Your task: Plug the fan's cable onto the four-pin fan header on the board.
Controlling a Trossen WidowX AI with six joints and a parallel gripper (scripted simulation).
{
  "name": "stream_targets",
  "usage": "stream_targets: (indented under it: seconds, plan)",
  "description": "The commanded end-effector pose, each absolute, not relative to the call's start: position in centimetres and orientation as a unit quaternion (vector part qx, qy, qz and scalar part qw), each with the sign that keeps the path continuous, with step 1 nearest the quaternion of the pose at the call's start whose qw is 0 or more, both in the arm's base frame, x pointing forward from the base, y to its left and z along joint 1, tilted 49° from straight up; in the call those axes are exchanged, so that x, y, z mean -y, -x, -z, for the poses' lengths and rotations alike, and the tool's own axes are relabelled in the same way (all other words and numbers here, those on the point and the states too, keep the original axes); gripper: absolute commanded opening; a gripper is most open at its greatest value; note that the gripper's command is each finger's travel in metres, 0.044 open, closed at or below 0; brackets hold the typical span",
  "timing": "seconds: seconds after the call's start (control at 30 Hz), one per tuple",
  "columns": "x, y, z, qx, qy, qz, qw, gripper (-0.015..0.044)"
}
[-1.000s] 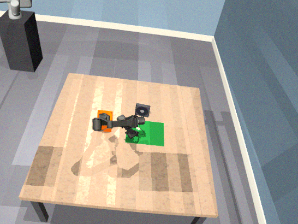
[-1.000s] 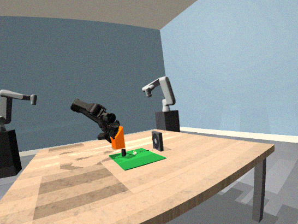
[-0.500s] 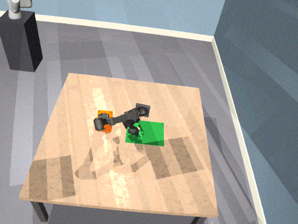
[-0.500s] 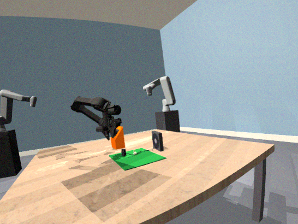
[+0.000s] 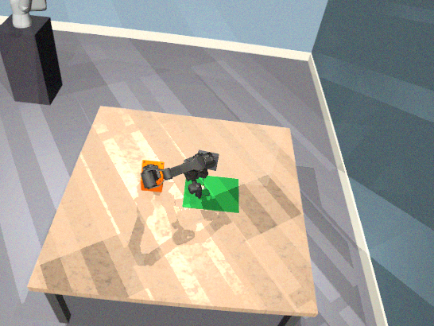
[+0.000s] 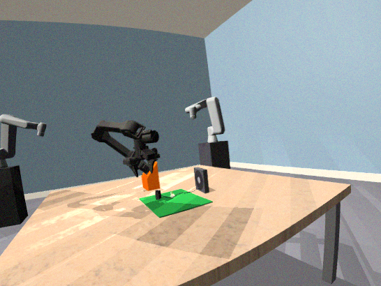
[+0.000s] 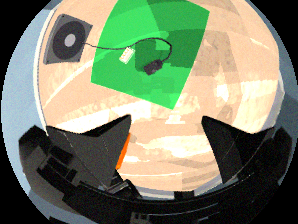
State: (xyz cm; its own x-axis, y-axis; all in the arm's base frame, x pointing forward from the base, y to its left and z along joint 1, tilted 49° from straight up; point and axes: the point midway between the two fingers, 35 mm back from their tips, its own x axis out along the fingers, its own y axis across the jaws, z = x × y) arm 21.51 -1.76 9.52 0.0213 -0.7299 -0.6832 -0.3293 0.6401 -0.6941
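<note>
The green board point(image 5: 226, 200) point(image 6: 181, 206) point(image 7: 107, 65) lies flat on the table. The black plug point(image 6: 158, 194) point(image 7: 153, 67) stands on it, apart from the small white header point(image 6: 172, 194) point(image 7: 127, 55). A thin black cable point(image 7: 107, 48) runs from the fan point(image 6: 201, 180) point(image 7: 70, 40) past the header and loops round to the plug. In the top view the arm hides the plug and part of the fan. My gripper point(image 6: 144, 174) point(image 7: 168, 117) is wide open and empty. It hangs above the table, clear of the plug and the board.
An orange block point(image 5: 152, 189) point(image 6: 151, 183) point(image 7: 123, 152) stands left of the board in the top view, under part of the arm. The fan stands upright beyond the board's edge. Grey robot arms on dark pedestals point(image 5: 28, 64) point(image 6: 213, 153) stand away from the wooden table point(image 5: 119, 278).
</note>
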Motion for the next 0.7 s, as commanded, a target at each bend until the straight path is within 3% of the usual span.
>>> stream_targets:
  seconds: [0.0,0.27,0.67]
  plan:
    - [-1.0,-23.4,-9.2,-0.63,0.259,0.298,0.669,0.044]
    - [-4.6,-25.6,-8.9,-0.501,0.056,0.48,0.718,0.044]
    - [-4.7,-25.6,-8.9,-0.497,0.051,0.484,0.718,0.044]
